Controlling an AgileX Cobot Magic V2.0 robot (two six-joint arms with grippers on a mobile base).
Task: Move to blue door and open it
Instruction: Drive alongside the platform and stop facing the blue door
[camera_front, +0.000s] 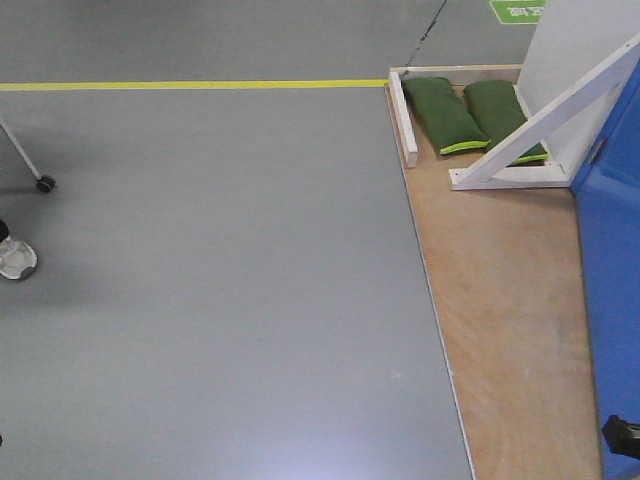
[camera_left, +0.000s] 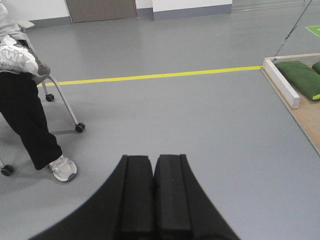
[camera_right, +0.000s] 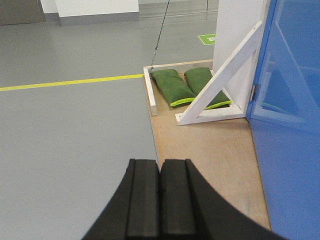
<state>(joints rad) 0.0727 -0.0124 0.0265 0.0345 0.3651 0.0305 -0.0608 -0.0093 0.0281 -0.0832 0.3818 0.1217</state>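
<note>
Grey, smooth floor (camera_front: 220, 280) is recorded across most of the room. It is crossed left to right by a yellow line (camera_front: 190, 85). A green floor marking (camera_front: 518, 10) is noted beyond the line, cut off by the frame. White walls with a grey skirting (camera_left: 192, 11) are seen at the far end.

A plywood platform (camera_front: 510, 300) is laid on the floor at the right, bordered at its far left corner by a white timber rail (camera_front: 403, 120). Two green sandbags (camera_front: 445, 115) are laid side by side on it. The right one is crossed by a white diagonal brace (camera_front: 550, 110) fixed to a white wall panel (camera_front: 570, 50).

The blue door (camera_right: 295, 125), glossy and reflective, is set upright along the platform's right edge, just beside the white panel.

The left hand (camera_left: 154, 200) is held over bare grey floor, fingers pressed together, nothing gripped. The right hand (camera_right: 160, 200) is held over the floor–platform boundary, fingers likewise pressed together and empty; the door is to its right, apart from it.

A seated person (camera_left: 25, 115) in black trousers and a white shoe (camera_left: 63, 169) is noted at the far left, on a castored chair (camera_left: 65, 102).
</note>
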